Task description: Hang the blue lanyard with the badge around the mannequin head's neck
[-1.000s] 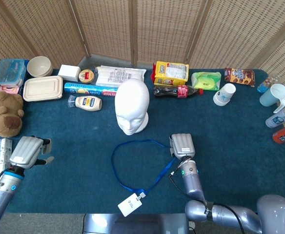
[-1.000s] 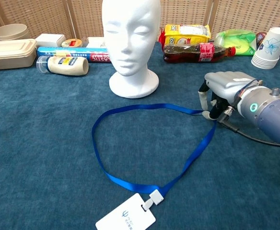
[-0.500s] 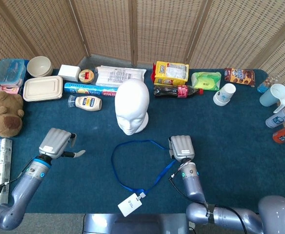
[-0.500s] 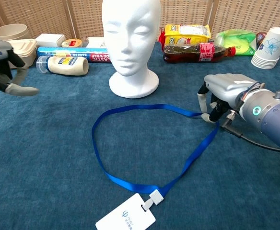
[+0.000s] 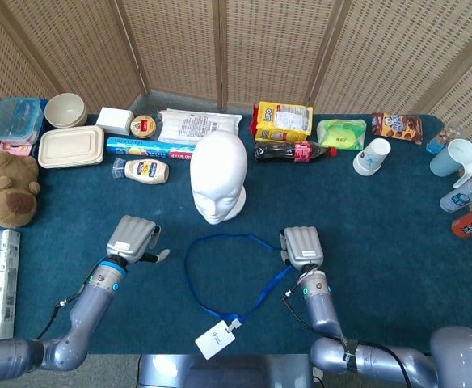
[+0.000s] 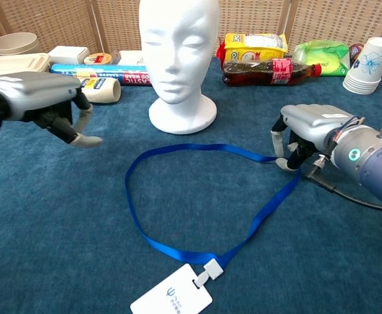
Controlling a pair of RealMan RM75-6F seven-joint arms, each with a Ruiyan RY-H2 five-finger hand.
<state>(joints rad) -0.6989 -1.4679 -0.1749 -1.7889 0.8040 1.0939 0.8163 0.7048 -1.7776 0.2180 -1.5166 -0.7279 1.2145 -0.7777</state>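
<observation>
Right robot hand (image 6: pixel 303 134) pinching lanyard (image 6: pixel 197 196)

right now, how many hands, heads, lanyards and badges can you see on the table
hands: 2 (left, right)
head: 1
lanyard: 1
badge: 1
total: 5
</observation>
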